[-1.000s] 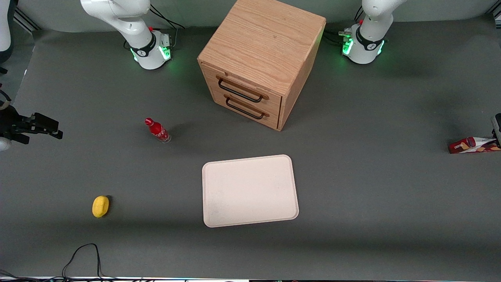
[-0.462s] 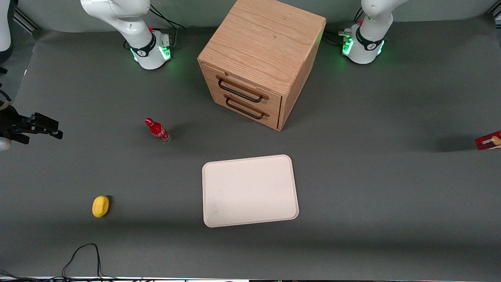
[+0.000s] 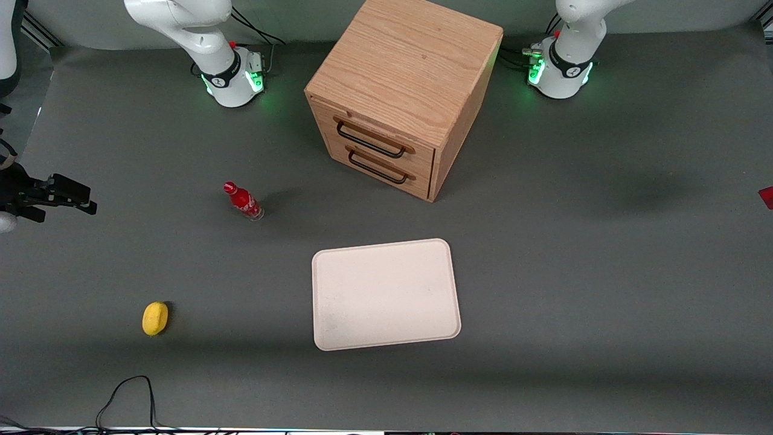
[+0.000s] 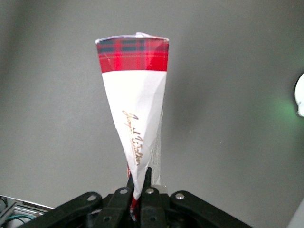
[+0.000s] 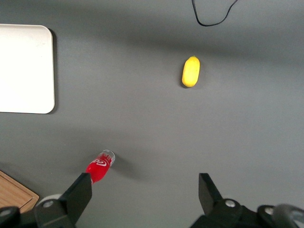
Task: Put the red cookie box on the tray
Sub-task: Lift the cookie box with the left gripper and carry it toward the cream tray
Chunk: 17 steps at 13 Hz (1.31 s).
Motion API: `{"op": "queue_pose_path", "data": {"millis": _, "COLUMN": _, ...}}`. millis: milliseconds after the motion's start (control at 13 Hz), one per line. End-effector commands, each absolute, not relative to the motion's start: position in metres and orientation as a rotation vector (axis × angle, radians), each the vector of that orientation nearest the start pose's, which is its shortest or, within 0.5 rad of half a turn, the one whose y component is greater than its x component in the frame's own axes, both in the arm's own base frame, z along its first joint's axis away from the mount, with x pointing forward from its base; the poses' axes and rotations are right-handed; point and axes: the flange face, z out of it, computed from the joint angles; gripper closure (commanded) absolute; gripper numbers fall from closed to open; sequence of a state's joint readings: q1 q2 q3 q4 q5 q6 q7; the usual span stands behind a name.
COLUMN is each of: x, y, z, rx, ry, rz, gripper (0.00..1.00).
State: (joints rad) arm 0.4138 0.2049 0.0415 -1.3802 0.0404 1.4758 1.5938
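The left arm's gripper (image 4: 139, 183) is shut on the red cookie box (image 4: 134, 109), pinching one end of it. The box sticks out from the jaws, white in the middle with a red tartan end, held above bare grey table. In the front view only a small red corner of the box (image 3: 767, 197) shows at the picture's edge, toward the working arm's end of the table; the gripper itself is out of that view. The cream-white tray (image 3: 386, 294) lies flat mid-table, nearer the front camera than the cabinet. Its corner also shows in the right wrist view (image 5: 26, 69).
A wooden two-drawer cabinet (image 3: 401, 90) stands farther from the front camera than the tray. A small red bottle (image 3: 243, 201) and a yellow object (image 3: 155, 318) lie toward the parked arm's end. A black cable (image 3: 130, 393) loops near the table's front edge.
The red cookie box has been lifted off the table and carried outward at the working arm's end; from lying partly in sight it now shows only a corner in the front view.
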Motion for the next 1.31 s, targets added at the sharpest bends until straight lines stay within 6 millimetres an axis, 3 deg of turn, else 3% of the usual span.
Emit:
{"op": "queue_pose_path", "data": {"millis": 0, "x": 0.554, "y": 0.215, "z": 0.594, "rx": -2.822, "ry": 1.55, "rz": 0.235, "gripper": 1.0}}
{"op": "queue_pose_path", "data": {"millis": 154, "x": 0.574, "y": 0.151, "z": 0.598, "rx": -2.816, "ry": 1.497, "rz": 0.239, "gripper": 1.0}}
{"op": "queue_pose_path", "data": {"millis": 308, "x": 0.587, "y": 0.083, "z": 0.597, "rx": -2.879, "ry": 1.329, "rz": 0.255, "gripper": 1.0}}
{"op": "queue_pose_path", "data": {"millis": 615, "x": 0.594, "y": -0.083, "z": 0.587, "rx": -2.982, "ry": 0.952, "rz": 0.249, "gripper": 1.0}}
{"op": "queue_pose_path", "data": {"millis": 692, "x": 0.595, "y": -0.129, "z": 0.575, "rx": -3.008, "ry": 0.855, "rz": 0.259, "gripper": 1.0}}
{"op": "queue_pose_path", "data": {"millis": 923, "x": 0.616, "y": -0.233, "z": 0.539, "rx": -3.125, "ry": 0.558, "rz": 0.157, "gripper": 1.0}}
{"op": "queue_pose_path", "data": {"millis": 1231, "x": 0.639, "y": -0.335, "z": 0.463, "rx": -3.244, "ry": 0.215, "rz": 0.068, "gripper": 1.0}}
